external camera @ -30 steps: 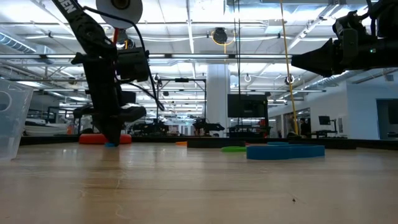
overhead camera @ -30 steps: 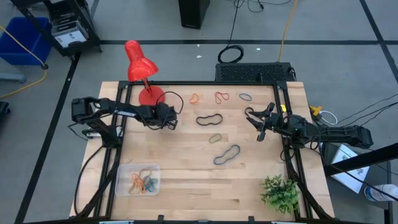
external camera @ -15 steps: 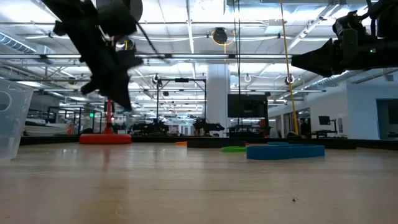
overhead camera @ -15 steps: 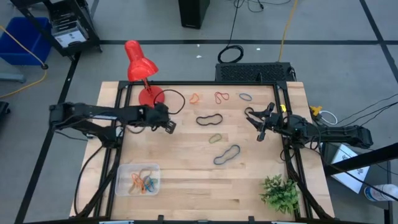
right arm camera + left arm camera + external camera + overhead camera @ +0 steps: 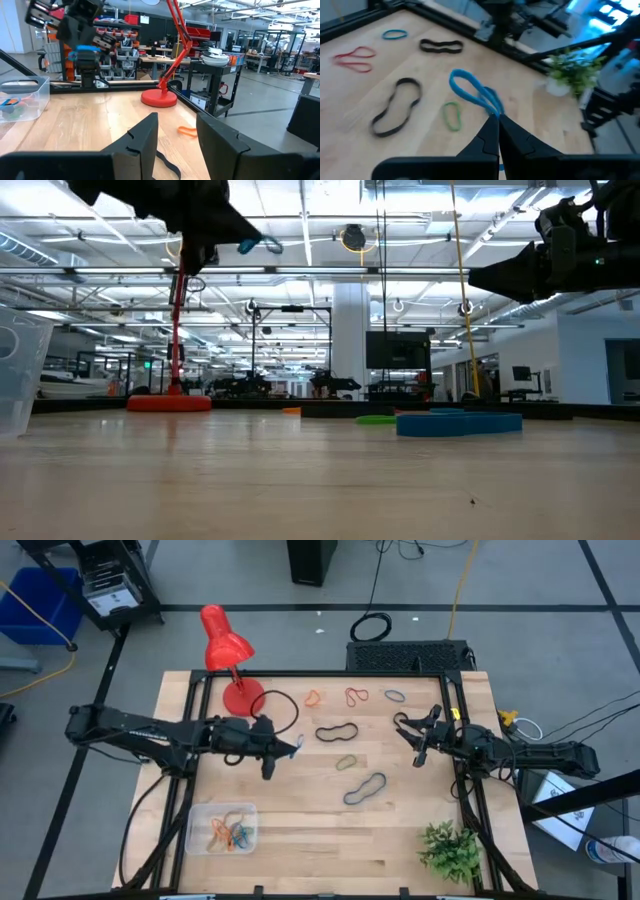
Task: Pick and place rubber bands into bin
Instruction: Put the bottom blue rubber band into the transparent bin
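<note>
Dangling from the left gripper's point(image 5: 496, 119) pinched-shut tips is a floppy blue rubber band point(image 5: 470, 91) above the wood table point(image 5: 300, 830), right gripper point(image 5: 413, 738) sitting open.

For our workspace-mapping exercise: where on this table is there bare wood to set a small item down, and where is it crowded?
Bare wood runs along the near edge between the bin and the potted plant. The strip between the bin and the left end effector, shut on a blue rubber band, is clear too. The far middle is crowded: loose rubber bands lie between the red lamp and the right end effector.
</note>
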`<state>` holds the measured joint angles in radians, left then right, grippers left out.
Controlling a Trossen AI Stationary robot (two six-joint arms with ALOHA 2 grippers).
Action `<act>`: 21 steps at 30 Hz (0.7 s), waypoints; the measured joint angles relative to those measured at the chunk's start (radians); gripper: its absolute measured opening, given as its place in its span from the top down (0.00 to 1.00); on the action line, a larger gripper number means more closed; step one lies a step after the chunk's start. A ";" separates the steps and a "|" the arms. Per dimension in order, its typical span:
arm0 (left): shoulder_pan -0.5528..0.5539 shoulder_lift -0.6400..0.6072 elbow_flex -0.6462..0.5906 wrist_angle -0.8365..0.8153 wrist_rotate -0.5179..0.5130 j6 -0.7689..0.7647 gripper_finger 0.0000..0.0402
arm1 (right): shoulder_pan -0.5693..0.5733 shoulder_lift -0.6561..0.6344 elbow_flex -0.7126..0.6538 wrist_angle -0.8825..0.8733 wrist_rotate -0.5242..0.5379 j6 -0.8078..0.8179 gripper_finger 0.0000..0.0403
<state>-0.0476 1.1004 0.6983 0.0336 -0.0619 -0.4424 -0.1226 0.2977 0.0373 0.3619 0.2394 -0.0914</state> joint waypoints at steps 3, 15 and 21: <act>-0.037 0.000 0.000 0.040 0.054 0.007 0.99 | 0.000 0.000 0.000 0.000 0.000 0.000 0.68; -0.313 -0.001 0.056 -0.034 0.193 0.079 1.00 | 0.000 0.000 0.000 0.000 0.000 0.000 0.68; -0.427 -0.001 0.112 -0.280 0.169 -0.246 1.00 | 0.000 0.000 0.000 0.000 0.000 0.000 0.68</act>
<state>-0.4745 1.0996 0.8104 -0.2468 0.1074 -0.6885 -0.1226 0.2981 0.0376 0.3614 0.2394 -0.0917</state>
